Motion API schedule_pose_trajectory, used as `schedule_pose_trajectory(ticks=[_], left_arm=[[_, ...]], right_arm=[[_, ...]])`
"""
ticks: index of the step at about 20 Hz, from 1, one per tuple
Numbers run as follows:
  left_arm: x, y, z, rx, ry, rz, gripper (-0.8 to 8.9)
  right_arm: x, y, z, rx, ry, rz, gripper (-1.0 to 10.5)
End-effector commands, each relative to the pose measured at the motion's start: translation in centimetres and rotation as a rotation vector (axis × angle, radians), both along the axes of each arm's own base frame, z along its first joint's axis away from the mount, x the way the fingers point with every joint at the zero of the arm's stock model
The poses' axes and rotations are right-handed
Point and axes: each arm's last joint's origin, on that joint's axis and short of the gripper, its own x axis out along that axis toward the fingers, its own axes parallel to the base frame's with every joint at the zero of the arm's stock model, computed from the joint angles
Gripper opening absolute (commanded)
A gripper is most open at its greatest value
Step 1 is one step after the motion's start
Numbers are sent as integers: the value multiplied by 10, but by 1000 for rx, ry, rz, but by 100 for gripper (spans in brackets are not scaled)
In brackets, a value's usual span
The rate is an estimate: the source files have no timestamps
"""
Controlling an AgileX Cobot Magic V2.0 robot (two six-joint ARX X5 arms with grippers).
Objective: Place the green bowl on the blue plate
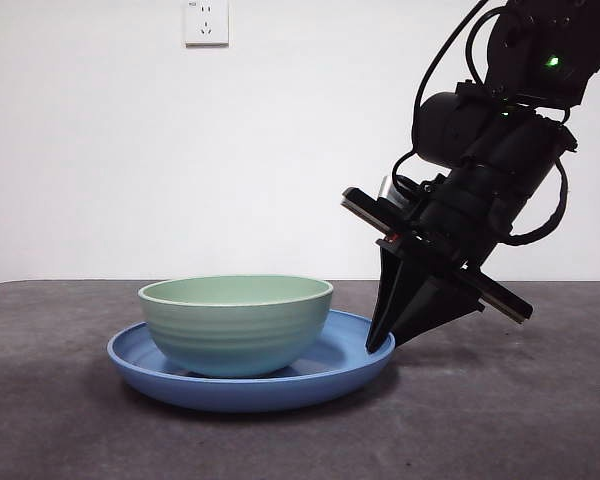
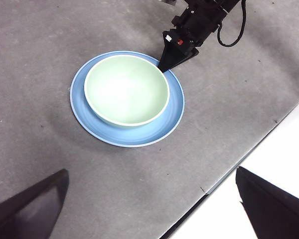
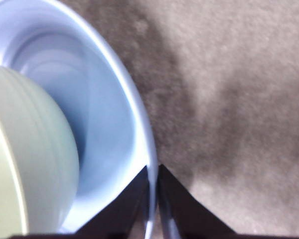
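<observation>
The green bowl [image 1: 236,325] sits upright inside the blue plate [image 1: 350,362] on the dark table. It is empty, as the left wrist view shows looking down on the bowl [image 2: 127,89] and plate [image 2: 129,137]. My right gripper [image 1: 380,345] comes down at a slant from the upper right, and its tips meet the plate's right rim. In its own view the right gripper [image 3: 153,172] has its jaws pinched on the plate's rim [image 3: 139,119], with the bowl's wall [image 3: 30,164] close beside. My left gripper [image 2: 151,171] hangs open, high above the table, holding nothing.
The grey table [image 2: 229,109] ends in an edge [image 2: 239,162] close to the left gripper's side, with white floor beyond it. A white wall with a socket [image 1: 206,22] stands behind the table.
</observation>
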Motion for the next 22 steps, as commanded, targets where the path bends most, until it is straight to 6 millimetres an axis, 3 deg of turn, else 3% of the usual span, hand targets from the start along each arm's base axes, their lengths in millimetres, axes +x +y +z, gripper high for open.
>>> schedule_pose_trajectory(ticks=[1, 3, 5, 8, 10, 13, 17, 18, 19, 22], left_arm=[[0, 0, 4, -12, -17, -4, 562], [0, 0, 4, -11, -17, -4, 562], [0, 0, 4, -11, -17, -5, 562], [0, 0, 4, -11, -17, -5, 562], [0, 0, 4, -11, -17, -5, 562], [0, 0, 4, -11, -17, -5, 562], [0, 0, 4, -11, -17, -5, 562], [0, 0, 4, -11, -17, -5, 562], [0, 0, 4, -11, -17, -5, 562], [0, 0, 4, -11, -17, -5, 562]], right_arm=[[6, 3, 2, 11, -14, 1, 138], [8, 0, 6, 3, -5, -2, 280], [10, -7, 18, -11, -27, 19, 280], [9, -21, 52, -59, -82, 19, 287], [-2, -31, 81, -101, -148, 21, 381], [-36, -45, 127, -104, -254, 63, 496], [-98, -67, 186, -59, -422, 63, 507], [-114, -74, 198, -52, -472, 53, 554], [-131, -80, 208, -58, -518, 40, 610], [-172, -96, 220, -74, -563, 53, 623]])
